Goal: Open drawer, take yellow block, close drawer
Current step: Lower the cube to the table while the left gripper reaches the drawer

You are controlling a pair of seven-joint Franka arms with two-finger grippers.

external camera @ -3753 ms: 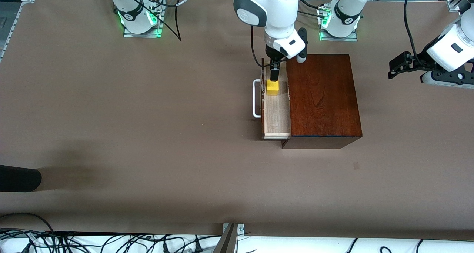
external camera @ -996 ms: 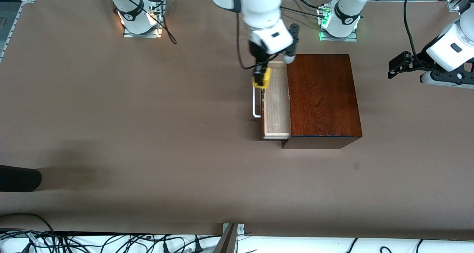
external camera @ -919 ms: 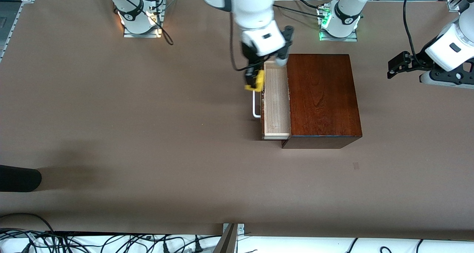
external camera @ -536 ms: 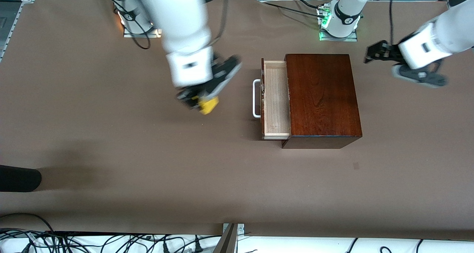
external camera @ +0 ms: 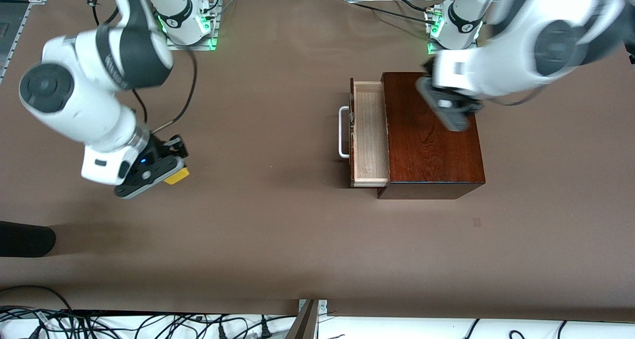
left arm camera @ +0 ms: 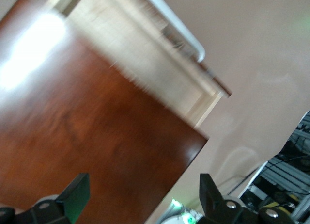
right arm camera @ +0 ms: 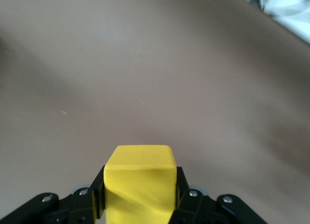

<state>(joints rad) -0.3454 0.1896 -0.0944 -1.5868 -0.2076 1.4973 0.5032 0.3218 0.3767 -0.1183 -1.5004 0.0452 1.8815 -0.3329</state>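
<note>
Front view: the right gripper point(external camera: 171, 166) sits in the left half of the frame, a little below mid-height, over bare table point(external camera: 278, 230), its fingers clamped on the yellow block point(external camera: 177, 175), which peeks out at the gripper's lower edge. Right of centre stands the dark wooden box point(external camera: 431, 145); the drawer point(external camera: 368, 135) is pulled out toward the right arm's end of the table, its pale tray bare and its white handle point(external camera: 343, 132) outermost. The left gripper point(external camera: 446, 108) hangs over the box's top, in the upper right of the frame.

Left wrist view: two dark fingers point(left arm camera: 77, 197) stand wide apart at the bottom edge, nothing between them, above the box top point(left arm camera: 87, 136); the drawer point(left arm camera: 145, 73) runs across the upper middle.

Right wrist view: the yellow block point(right arm camera: 139, 183) fills the bottom centre, pinched between the black fingers point(right arm camera: 186, 192) over brown table point(right arm camera: 155, 64).
</note>
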